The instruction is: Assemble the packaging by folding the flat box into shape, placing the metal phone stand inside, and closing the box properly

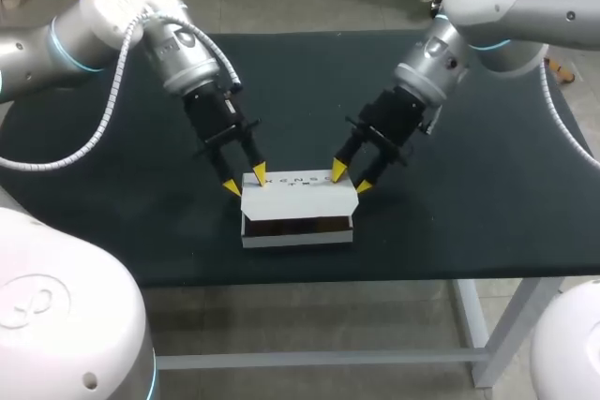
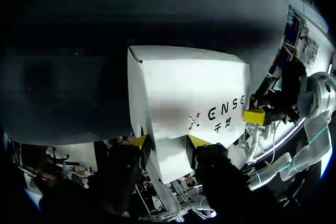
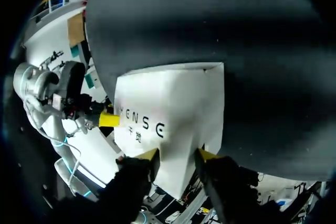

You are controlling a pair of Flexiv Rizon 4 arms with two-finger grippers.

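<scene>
Head: box point(image 1: 297, 234) sits front-centre on table point(image 1: 469, 185), L claw point(image 1: 246, 180) and R claw point(image 1: 351, 178) at its lid's point(image 1: 297, 196) rear corners. L wrist: fingers point(image 2: 137, 141) spread, straddling end flap point(image 2: 168, 156), prob. to steer lid down evenly. R wrist: same, spread round opp. flap point(image 3: 176, 166).

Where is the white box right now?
In the head view the white box sits near the front edge of the table, between the left gripper at its left end and the right gripper at its right end.
</scene>
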